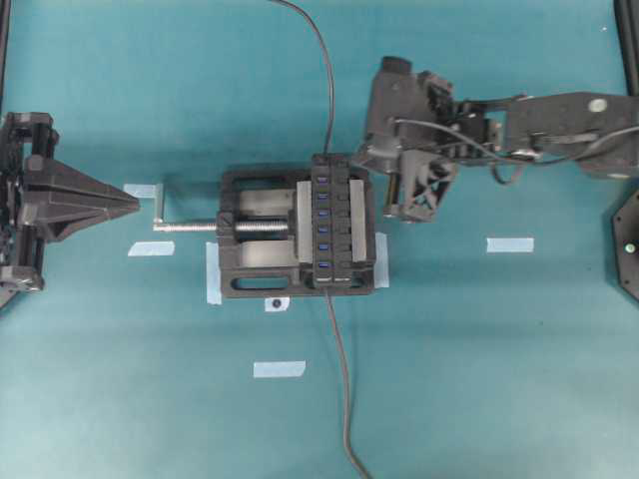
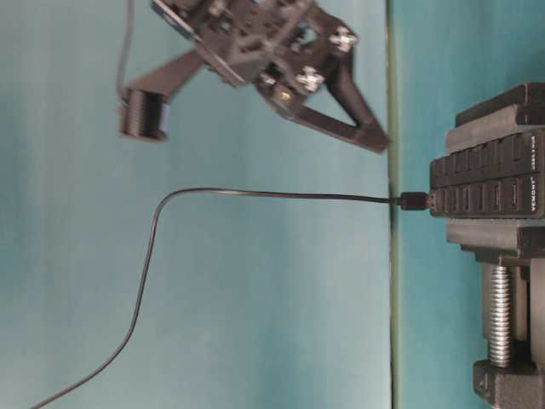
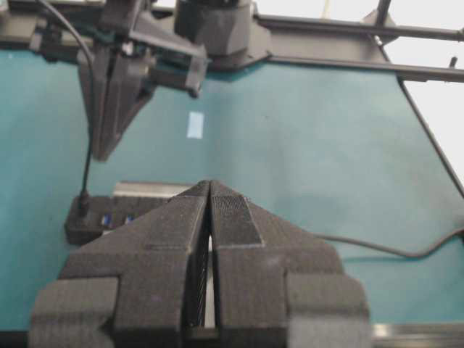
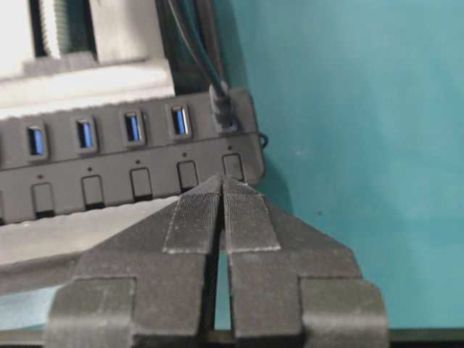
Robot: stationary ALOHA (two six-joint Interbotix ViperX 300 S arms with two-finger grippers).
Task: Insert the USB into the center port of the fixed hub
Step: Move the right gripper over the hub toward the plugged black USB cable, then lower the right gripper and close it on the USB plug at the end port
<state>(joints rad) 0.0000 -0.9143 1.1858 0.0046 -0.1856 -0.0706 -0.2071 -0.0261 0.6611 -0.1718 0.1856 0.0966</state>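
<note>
Blue ports (image 4: 133,126) show wrist-side and overhead.

Overhead view is taken from straight above, far off; whole tabletop is covered, w/ the vise (image 1: 298,236) near centre and the fixed hub (image 1: 334,222) clamped at its 3 o'clock side. Table-level view is set low, close in, rotated a quarter turn; hub (image 2: 498,179) is seen at 3 o'clock. Left wrist cam is aimed along its own fingers (image 3: 174,239) toward the hub. Right wrist cam is held v. near, over the hub's port row (image 4: 109,134). Hub is shared by all four views.
</note>
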